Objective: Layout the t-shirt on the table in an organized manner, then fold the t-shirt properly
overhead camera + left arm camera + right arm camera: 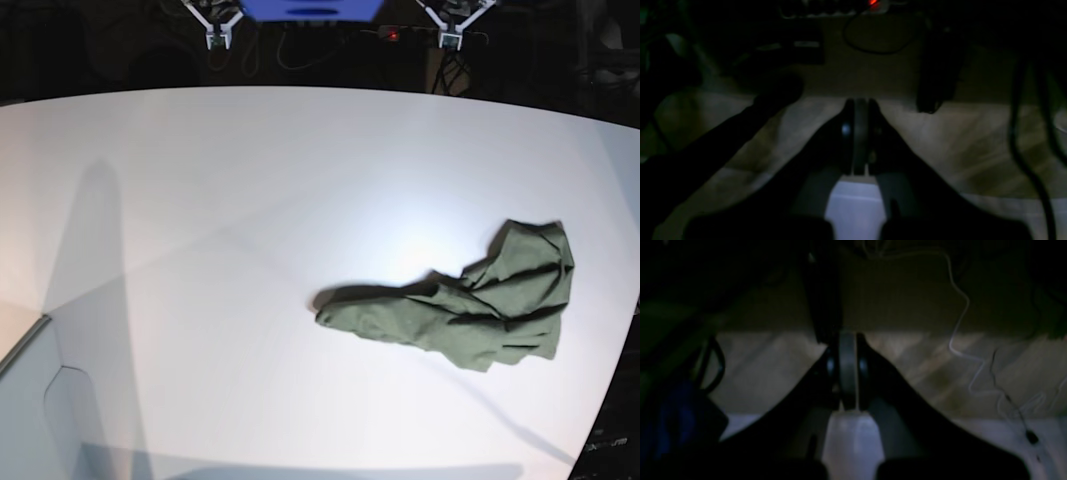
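T-shirt lay crumpled near the desk's right edge, where a careless pull might drag it off; both end effectors were closed, empty.

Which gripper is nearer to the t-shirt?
Left. The left gripper sits at the table's far edge, on the t-shirt's side; the right gripper sits across, farther off.

The big white desk has a curved far edge. One thing lies on it: a green t-shirt, all bunched up and wrinkly, over on the right side of the base view, near the edge. The shirt makes a small dark shadow beside it.
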`<state>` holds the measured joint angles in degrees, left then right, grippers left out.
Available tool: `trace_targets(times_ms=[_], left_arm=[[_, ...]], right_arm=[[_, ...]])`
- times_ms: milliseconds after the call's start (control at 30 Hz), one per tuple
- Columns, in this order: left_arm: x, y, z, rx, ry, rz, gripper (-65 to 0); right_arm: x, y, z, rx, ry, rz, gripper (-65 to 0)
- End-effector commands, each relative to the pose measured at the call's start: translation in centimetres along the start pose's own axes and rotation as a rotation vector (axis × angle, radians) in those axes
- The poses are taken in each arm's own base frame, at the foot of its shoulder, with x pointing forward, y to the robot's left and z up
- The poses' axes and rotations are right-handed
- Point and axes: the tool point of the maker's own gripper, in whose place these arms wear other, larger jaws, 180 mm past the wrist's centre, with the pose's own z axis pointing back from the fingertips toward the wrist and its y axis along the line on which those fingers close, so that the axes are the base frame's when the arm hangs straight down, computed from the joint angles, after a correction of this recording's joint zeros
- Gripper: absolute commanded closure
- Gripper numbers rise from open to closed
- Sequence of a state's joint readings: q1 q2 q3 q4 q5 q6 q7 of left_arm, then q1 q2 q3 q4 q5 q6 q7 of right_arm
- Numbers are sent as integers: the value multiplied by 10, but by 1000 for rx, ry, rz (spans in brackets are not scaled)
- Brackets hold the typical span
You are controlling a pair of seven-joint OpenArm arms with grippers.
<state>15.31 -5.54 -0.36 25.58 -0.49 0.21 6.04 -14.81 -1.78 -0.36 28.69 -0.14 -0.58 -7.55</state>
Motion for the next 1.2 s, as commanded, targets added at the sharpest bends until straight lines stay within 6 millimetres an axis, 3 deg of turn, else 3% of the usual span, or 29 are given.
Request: trace_targets(times_ms=[0, 167, 400, 600, 767, 900, 1000, 1100, 1167], left_arm=[[5, 7, 3, 9, -31, -7, 0], [10, 9, 21, 6, -115, -24, 0], [34, 13, 75, 1, -302, -50, 0], [74, 53, 135, 96, -489, 28, 0], [122, 71, 189, 146, -668, 29, 0], [156, 77, 228, 163, -798, 61, 0], [171, 85, 246, 152, -864, 125, -5], [190, 90, 253, 120, -916, 154, -67], [203, 89, 257, 76, -952, 171, -131]], right_arm=[[-6, 2, 5, 13, -8, -1, 0], [3, -5, 37, 4, -93, 0, 0], [37, -14, 115, -14, -275, 7, 0], [71, -15, 173, -18, -427, 10, 0], [110, -15, 218, -19, -577, 13, 0], [136, -14, 243, -19, -672, 13, 0], [162, -13, 254, -16, -744, 13, 0], [184, -11, 258, -12, -772, 12, 0], [195, -6, 257, 2, -759, 18, -37]])
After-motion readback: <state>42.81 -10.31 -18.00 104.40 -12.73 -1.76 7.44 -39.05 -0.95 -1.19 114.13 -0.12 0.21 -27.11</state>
